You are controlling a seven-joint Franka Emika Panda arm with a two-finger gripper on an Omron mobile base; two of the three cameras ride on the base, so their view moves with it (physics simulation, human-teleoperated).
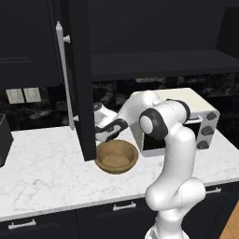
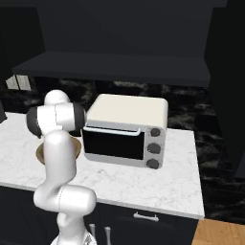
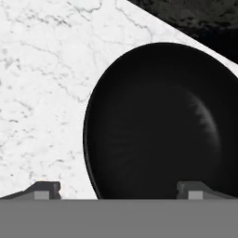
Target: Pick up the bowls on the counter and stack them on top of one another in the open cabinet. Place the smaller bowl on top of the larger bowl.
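Note:
The small glossy black bowl (image 3: 158, 125) looms close under my hand on the white marble counter (image 3: 42, 93). My gripper (image 3: 121, 189) is open, one fingertip (image 3: 46, 188) outside the bowl's rim and the other over its inside. In the left base view my hand (image 1: 106, 125) reaches low behind the open cabinet's door (image 1: 79, 70), which hides the fingers and the black bowl. The tan wooden bowl (image 1: 116, 157) rests upright on the counter (image 1: 46, 172) just in front of the hand, and its rim (image 2: 40, 152) peeks out behind the arm. The cabinet shelf (image 1: 158, 63) is dark and bare.
A white toaster oven (image 1: 191, 121) stands on the counter right of the wooden bowl, close behind my arm. The door's long silver bar handle (image 1: 64, 74) hangs above the counter's left half. A dark object (image 1: 3, 140) sits at the far left edge.

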